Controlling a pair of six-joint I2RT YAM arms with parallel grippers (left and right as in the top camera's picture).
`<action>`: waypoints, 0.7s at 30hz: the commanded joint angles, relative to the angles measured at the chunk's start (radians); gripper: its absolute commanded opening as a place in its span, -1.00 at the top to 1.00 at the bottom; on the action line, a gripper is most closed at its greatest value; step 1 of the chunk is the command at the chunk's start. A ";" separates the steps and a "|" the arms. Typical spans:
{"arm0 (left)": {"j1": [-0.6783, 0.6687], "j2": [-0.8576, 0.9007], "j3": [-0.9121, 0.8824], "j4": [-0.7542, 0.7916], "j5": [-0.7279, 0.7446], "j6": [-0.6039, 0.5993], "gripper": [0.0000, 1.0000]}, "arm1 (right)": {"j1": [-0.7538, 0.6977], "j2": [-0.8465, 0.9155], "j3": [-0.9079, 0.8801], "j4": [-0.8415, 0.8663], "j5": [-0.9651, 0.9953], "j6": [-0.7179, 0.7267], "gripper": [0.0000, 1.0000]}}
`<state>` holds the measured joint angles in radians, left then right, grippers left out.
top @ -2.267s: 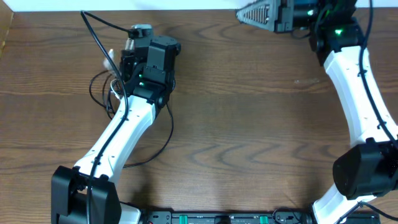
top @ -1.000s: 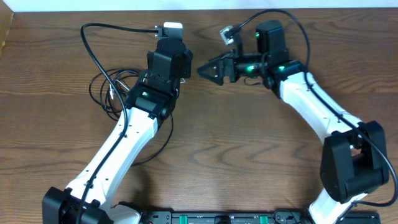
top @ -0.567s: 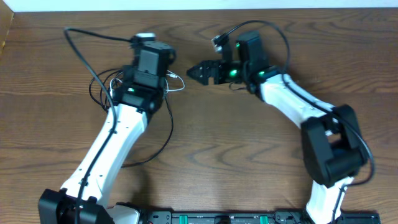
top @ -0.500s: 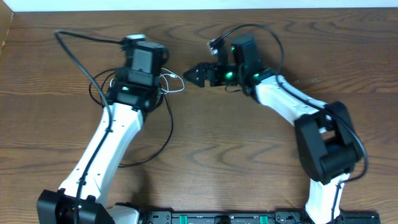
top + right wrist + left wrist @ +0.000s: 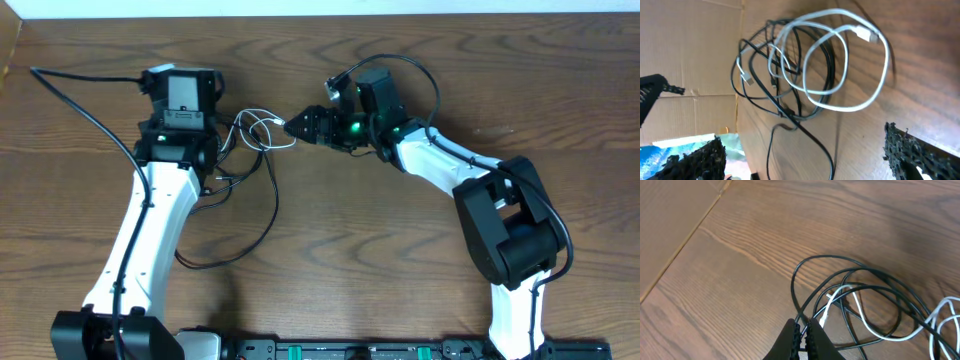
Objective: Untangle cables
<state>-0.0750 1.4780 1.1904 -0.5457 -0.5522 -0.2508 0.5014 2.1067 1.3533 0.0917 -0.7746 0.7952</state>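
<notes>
Several thin cables (image 5: 258, 133) are lying tangled on the table (image 5: 400, 250) between the arms, now spreading further right than a second ago; the left gripper (image 5: 802, 331) is staying closed, holding nothing. The right gripper (image 5: 293, 127), jaws wide, is arriving at the white loop (image 5: 850, 65).

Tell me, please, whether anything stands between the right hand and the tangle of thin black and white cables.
Nothing visible does. The open right hand faces the tangle of thin black and white cables, with only bare brown wooden table between them.
</notes>
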 commanded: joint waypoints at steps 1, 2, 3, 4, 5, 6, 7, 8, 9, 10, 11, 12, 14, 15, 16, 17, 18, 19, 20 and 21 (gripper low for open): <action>0.006 0.016 0.006 0.000 0.017 -0.013 0.85 | 0.046 0.019 0.000 -0.023 0.049 0.050 -0.98; 0.006 0.016 0.006 0.002 0.017 -0.013 0.85 | 0.056 0.022 0.000 -0.029 0.060 0.059 -0.99; 0.006 0.016 0.006 0.005 0.017 -0.013 0.85 | 0.067 0.024 0.000 -0.034 0.073 0.071 -0.99; 0.006 0.016 0.006 0.005 0.018 -0.014 0.85 | 0.077 0.026 0.000 -0.032 0.084 0.073 -0.98; 0.006 0.016 0.006 0.005 0.018 -0.013 0.85 | 0.089 0.027 0.000 -0.030 0.101 0.081 -0.99; 0.006 0.016 0.006 0.004 0.018 -0.013 0.85 | 0.097 0.027 0.000 -0.030 0.118 0.089 -0.98; 0.006 0.016 0.006 0.004 0.025 -0.013 0.85 | 0.109 0.027 0.000 -0.023 0.145 0.103 -0.99; 0.006 0.016 0.006 0.003 0.035 -0.013 0.85 | 0.116 0.027 0.000 -0.019 0.166 0.111 -0.98; 0.006 0.016 0.006 0.004 0.050 -0.013 0.85 | 0.123 0.027 0.000 -0.019 0.188 0.128 -0.99; 0.006 0.016 0.006 0.004 0.063 -0.013 0.85 | 0.128 0.027 0.000 -0.019 0.205 0.140 -0.99; 0.006 0.016 0.006 0.004 0.078 -0.014 0.85 | 0.133 0.028 0.000 -0.018 0.223 0.151 -0.98; 0.006 0.016 0.006 0.004 0.094 -0.013 0.85 | 0.137 0.031 0.000 -0.013 0.237 0.155 -0.98; 0.006 0.016 0.006 0.004 0.107 -0.014 0.85 | 0.142 0.039 0.000 0.014 0.238 0.166 -0.99; 0.006 0.016 0.006 0.004 0.108 -0.014 0.85 | 0.145 0.049 0.000 0.031 0.238 0.190 -0.98; 0.006 0.016 0.006 0.004 0.108 -0.014 0.85 | 0.147 0.058 0.000 0.040 0.238 0.213 -0.98; 0.006 0.016 0.006 0.004 0.108 -0.013 0.85 | 0.148 0.069 0.000 0.047 0.241 0.230 -0.98; 0.006 0.016 0.006 0.004 0.108 -0.013 0.85 | 0.148 0.076 0.000 0.054 0.242 0.243 -0.99; 0.006 0.016 0.006 0.003 0.108 -0.013 0.85 | 0.147 0.090 0.000 0.073 0.243 0.267 -0.99; 0.006 0.016 0.006 0.003 0.108 -0.013 0.85 | 0.147 0.099 0.000 0.098 0.242 0.294 -0.99; 0.006 0.016 0.006 0.003 0.108 -0.013 0.85 | 0.147 0.109 0.000 0.123 0.242 0.320 -0.99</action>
<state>-0.0723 1.4845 1.1904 -0.5423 -0.4503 -0.2588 0.6411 2.1693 1.3525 0.1741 -0.5529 1.0103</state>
